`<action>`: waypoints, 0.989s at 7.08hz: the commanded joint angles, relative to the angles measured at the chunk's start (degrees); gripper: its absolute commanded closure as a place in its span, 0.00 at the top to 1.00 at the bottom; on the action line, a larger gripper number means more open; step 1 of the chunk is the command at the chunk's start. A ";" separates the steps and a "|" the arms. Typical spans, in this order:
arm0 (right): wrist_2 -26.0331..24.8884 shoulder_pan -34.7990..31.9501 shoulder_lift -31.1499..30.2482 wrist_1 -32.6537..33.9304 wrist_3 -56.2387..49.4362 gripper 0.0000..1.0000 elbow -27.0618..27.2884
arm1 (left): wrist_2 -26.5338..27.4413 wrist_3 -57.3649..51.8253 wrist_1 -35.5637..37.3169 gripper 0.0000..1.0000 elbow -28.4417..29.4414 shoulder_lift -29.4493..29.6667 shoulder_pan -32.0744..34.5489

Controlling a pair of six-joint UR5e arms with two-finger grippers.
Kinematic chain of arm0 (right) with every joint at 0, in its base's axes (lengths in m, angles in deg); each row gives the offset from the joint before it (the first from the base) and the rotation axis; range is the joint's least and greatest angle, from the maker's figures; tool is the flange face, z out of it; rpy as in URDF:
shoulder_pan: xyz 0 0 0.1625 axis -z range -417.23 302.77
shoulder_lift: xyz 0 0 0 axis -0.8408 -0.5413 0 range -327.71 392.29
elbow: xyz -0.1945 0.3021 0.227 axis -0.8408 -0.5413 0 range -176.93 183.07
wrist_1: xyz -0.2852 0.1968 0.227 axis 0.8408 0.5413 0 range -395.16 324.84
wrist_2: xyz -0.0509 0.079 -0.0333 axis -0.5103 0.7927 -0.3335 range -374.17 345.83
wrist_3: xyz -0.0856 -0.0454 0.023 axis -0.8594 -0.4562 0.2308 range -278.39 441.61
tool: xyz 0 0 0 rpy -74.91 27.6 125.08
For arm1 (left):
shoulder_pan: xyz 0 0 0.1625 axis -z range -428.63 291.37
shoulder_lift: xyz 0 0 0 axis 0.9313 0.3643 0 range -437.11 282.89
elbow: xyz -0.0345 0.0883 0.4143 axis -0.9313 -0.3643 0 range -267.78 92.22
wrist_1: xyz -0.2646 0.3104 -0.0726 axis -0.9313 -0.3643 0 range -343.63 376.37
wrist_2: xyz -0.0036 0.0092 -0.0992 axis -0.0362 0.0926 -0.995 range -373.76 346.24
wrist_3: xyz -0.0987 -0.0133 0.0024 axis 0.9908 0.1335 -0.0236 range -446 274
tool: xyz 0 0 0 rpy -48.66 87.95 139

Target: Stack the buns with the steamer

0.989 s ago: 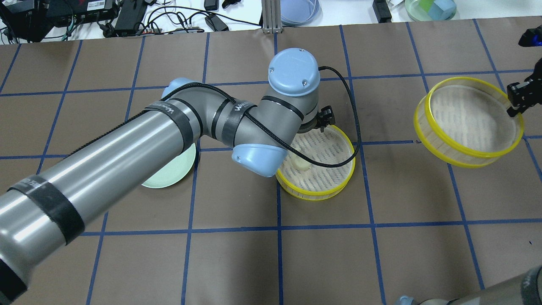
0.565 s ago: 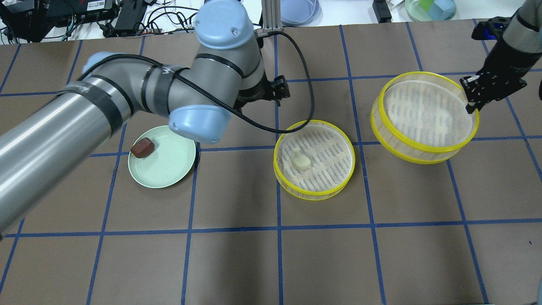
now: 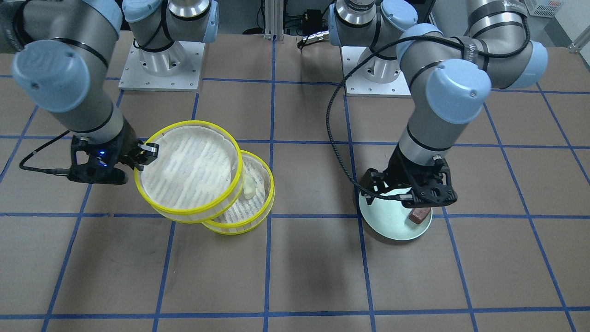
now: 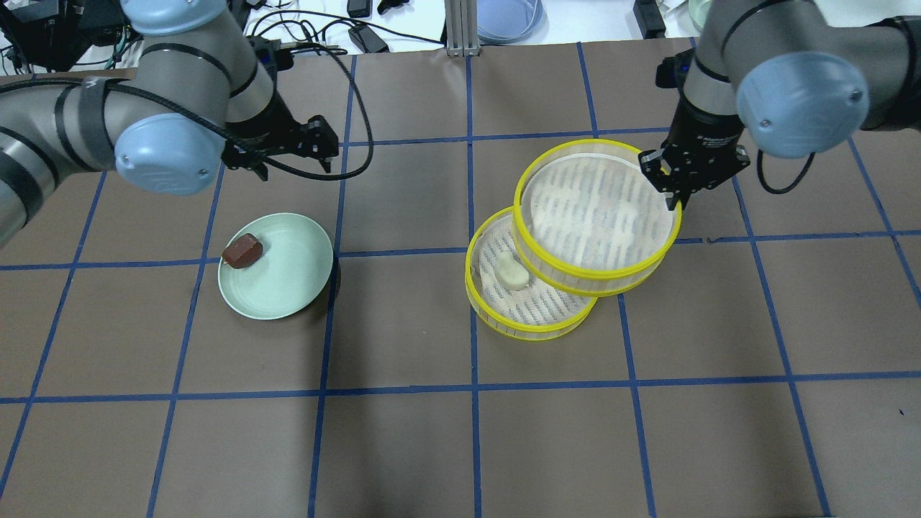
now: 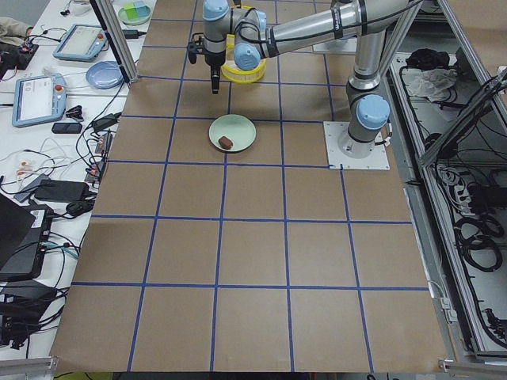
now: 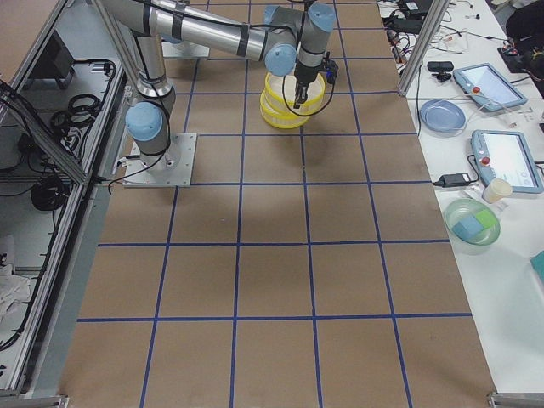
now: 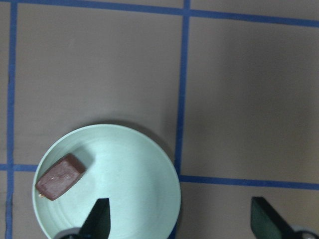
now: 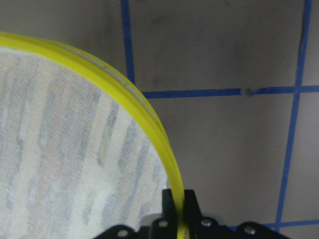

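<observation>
The pale cream bun [image 4: 511, 272] lies in the lower yellow-rimmed steamer tier [image 4: 532, 332], also in the front view [image 3: 249, 186]. My right gripper [image 4: 676, 194] is shut on the rim of a second, empty steamer tier [image 4: 590, 205], shown close in the right wrist view [image 8: 178, 199]. That tier overlaps the lower tier's far right part. The dark reddish-brown bun [image 4: 242, 250] sits on the mint-green plate [image 4: 288, 273]. My left gripper [image 4: 288, 155] is open and empty, beyond the plate's far edge. Its wrist view [image 7: 182, 219] shows the brown bun [image 7: 60, 177].
A blue plate [image 4: 507, 18], an aluminium post [image 4: 457, 29] and cables and electronics [image 4: 216, 29] line the table's far edge. Tablets and a green dish lie on the side bench [image 6: 476, 223].
My left arm swung left, away from the lower steamer tier to beyond the mint plate. My right gripper carried the second tier left, from the table's right side to over the lower tier.
</observation>
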 commanded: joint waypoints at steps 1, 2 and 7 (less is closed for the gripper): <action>0.07 -3.60 0.70 9.97 1.52 0.00 6.07 | -0.10 -4.08 2.02 0.98 -3.55 3.20 -5.39; 0.25 -4.22 0.70 13.16 1.52 0.00 7.67 | 0.16 -4.25 2.30 0.98 -3.64 4.61 -5.75; -3.61 -7.12 2.10 13.63 1.25 0.00 8.13 | 0.34 -5.84 3.01 0.92 -4.88 9.80 -9.53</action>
